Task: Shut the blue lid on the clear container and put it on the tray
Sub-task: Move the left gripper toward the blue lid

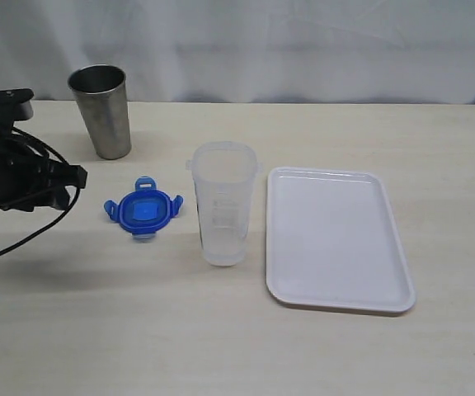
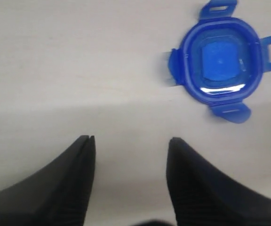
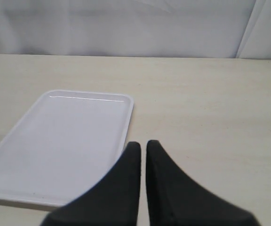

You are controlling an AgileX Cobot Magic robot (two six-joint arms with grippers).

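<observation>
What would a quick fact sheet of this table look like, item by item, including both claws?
blue lid: flat on the table, off the container
clear container: upright, open top, beside the tray, not on it
tray: white, nothing on it
steel cup: upright, behind the lid
left gripper: jaws apart, holding nothing, short of the lid
right gripper: shut, holding nothing, near the tray

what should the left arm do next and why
Probably shift the left gripper across until its jaws straddle the blue lid. The jaws stand apart with nothing between them, over the table, while the lid lies flat off to one side and the clear container stands uncovered.
</observation>
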